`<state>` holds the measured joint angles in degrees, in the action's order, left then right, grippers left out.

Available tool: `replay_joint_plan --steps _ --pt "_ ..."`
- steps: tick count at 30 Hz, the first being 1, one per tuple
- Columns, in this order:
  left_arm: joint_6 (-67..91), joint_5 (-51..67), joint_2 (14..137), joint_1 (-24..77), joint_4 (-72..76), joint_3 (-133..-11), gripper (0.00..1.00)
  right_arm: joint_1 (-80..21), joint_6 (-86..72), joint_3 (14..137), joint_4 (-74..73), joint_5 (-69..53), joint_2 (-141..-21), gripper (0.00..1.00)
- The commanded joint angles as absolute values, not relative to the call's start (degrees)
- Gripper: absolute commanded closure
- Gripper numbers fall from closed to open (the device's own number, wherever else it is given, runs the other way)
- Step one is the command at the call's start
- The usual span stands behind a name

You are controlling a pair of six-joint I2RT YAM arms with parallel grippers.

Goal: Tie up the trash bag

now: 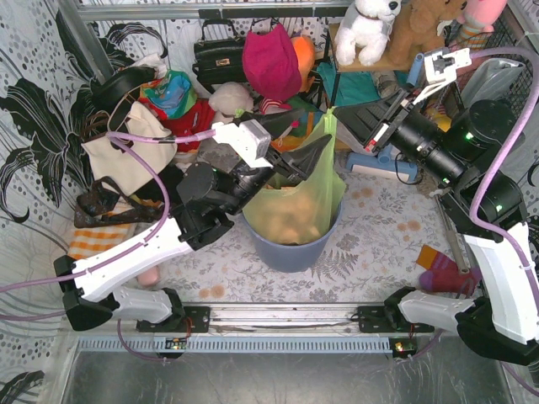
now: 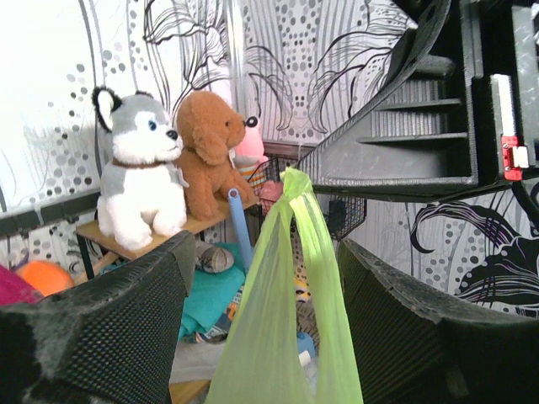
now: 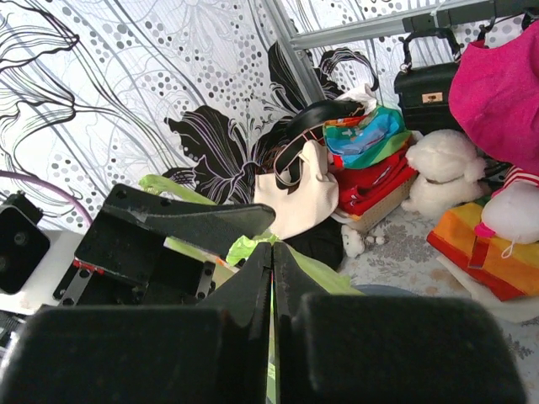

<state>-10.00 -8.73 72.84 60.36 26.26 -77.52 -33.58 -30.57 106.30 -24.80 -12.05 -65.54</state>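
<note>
The lime-green trash bag (image 1: 295, 206) sits in a round blue-grey bin (image 1: 290, 251) at mid-table, with tan paper showing through it. One handle strip (image 1: 328, 135) is pulled up to a peak. My right gripper (image 1: 337, 118) is shut on the top of that strip; in the right wrist view its jaws (image 3: 272, 248) are pressed together with green plastic (image 3: 247, 248) at the tips. My left gripper (image 1: 313, 135) is open with a finger on each side of the strip. In the left wrist view the strip (image 2: 286, 320) hangs between the open fingers (image 2: 265, 252) and I cannot tell if it touches them.
Handbags (image 1: 217, 55), a magenta hat (image 1: 271, 61), a tote (image 1: 126, 151) and plush toys (image 1: 366, 29) crowd the back and left. A small shelf (image 2: 126, 240) holds two plush dogs. A coloured sock (image 1: 446, 273) lies at the right. The bin rim shows in the right wrist view (image 3: 375, 289).
</note>
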Motion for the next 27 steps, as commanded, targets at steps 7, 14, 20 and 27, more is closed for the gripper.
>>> replay_joint_plan --steps 7,14,20,27 --pt "-11.0 5.8 73.8 56.4 28.4 -79.4 0.23 -33.9 -30.4 105.5 -22.2 -14.4 -64.7 1.0" --pt "-7.8 7.9 77.0 55.0 29.5 -82.0 0.31 -33.9 -30.1 106.2 -22.5 -15.6 -64.7 1.0" --pt "-5.5 10.0 78.1 54.7 30.4 -83.6 0.32 -33.8 -30.1 105.9 -22.6 -15.4 -64.2 1.0" --pt "-3.6 9.5 77.5 54.4 30.3 -83.3 0.39 -33.9 -29.8 105.7 -22.7 -14.9 -63.7 1.0"
